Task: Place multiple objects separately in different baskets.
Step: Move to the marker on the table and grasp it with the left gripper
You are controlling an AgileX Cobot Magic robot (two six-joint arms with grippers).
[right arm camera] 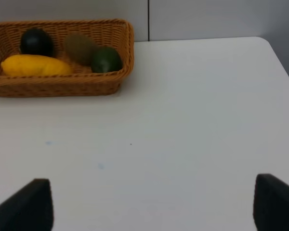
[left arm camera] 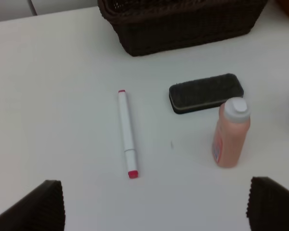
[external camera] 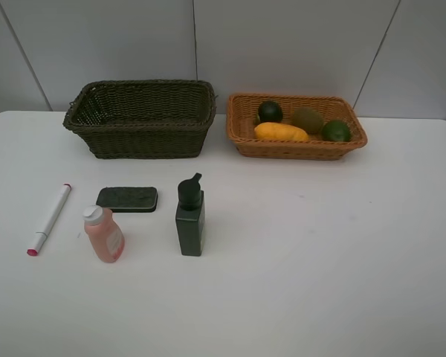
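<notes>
Objects: four loose items are sitting on the white table (external camera: 320,260), and four fruits are resting in the orange-tan basket (external camera: 297,147).
Left gripper (left arm camera: 156,207): is hanging above the table with its jaws spread wide, gripping nothing.
White marker (left arm camera: 127,132): is lying flat on the table just ahead of the left gripper, apart from everything else.
Pink bottle (left arm camera: 229,137): is standing upright on its base with its white cap on, beside the marker.
Black eraser-like block (left arm camera: 206,92): is lying flat just behind the pink bottle, between it and the dark basket.
Black pump bottle (external camera: 190,217): is standing upright to the right of the pink bottle and the block, near them but not touching.
Dark brown-green basket (external camera: 141,137): is sitting at the back of the table, behind the block.
Right gripper (right arm camera: 154,204): is hovering over bare table with its jaws wide apart, grasping nothing.
Yellow mango (right arm camera: 33,66): is lying along the front wall of the orange-tan basket.
Green lime (right arm camera: 106,59): is sitting at the right end of that basket, next to the mango.
Brown kiwi (right arm camera: 79,46): is resting behind the lime, towards the back wall.
Dark mangosteen (right arm camera: 36,42): is sitting behind the mango.
</notes>
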